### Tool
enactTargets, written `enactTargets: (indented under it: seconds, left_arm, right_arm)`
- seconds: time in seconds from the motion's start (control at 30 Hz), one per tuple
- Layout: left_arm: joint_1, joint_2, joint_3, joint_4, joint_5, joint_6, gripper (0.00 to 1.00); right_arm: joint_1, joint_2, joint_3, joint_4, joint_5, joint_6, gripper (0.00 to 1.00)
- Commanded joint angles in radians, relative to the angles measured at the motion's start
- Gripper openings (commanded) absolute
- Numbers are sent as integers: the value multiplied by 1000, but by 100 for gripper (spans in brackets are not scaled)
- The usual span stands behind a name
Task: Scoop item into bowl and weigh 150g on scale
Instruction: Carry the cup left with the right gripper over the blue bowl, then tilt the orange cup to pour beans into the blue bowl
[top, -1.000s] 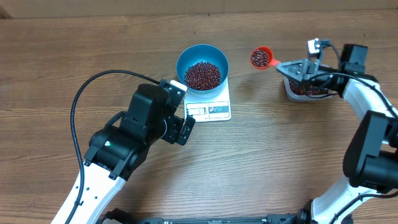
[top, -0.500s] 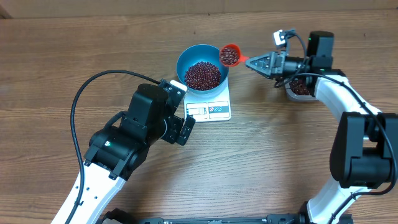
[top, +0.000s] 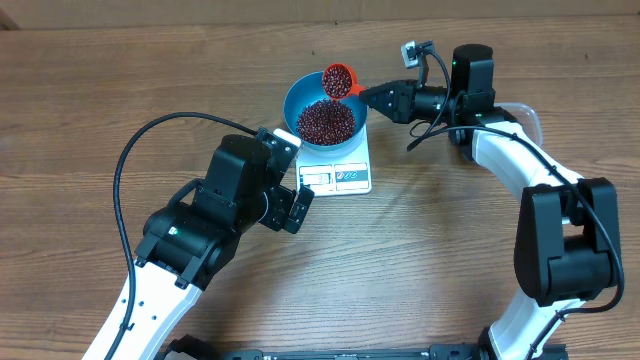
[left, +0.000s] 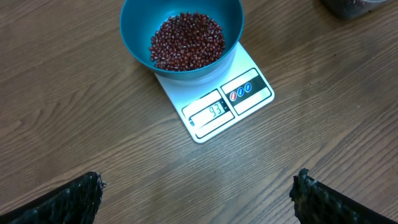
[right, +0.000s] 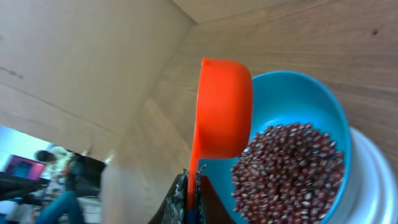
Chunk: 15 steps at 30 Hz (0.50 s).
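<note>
The blue bowl (top: 292, 108) stands on the white scale (top: 350, 178) and holds a heap of red-brown beans (top: 326, 121). My right gripper (top: 364, 96) is shut on the handle of an orange scoop (top: 339, 78). The scoop is held open side up, full of beans, over the bowl's far rim. In the right wrist view the scoop (right: 224, 106) shows its outside, above the beans (right: 289, 168) in the bowl (right: 280, 99), with the gripper (right: 193, 200) clamped on its handle. My left gripper (left: 199, 205) hangs open over bare wood in front of the scale (left: 249, 93), whose display reads 93.
A clear plastic tub (top: 520, 115) sits right of the scale, mostly behind my right arm, and its corner (left: 351, 6) shows in the left wrist view. The left arm (top: 240, 190) and its black cable (top: 130, 160) fill the table's left front.
My right gripper has carried the scoop leftward from beside the tub to over the bowl's far rim. The left arm has not moved.
</note>
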Motion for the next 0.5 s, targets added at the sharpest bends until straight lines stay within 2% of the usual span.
enactTargets:
  seconds: [0.0, 0.47]
  left_arm:
    - [6, -10, 13, 2, 15, 16, 100]
    - [6, -10, 13, 2, 15, 16, 99]
  right_arm:
    - [-1, 6, 4, 3, 38, -122, 4]
    - [-1, 6, 4, -52, 38, -514, 4]
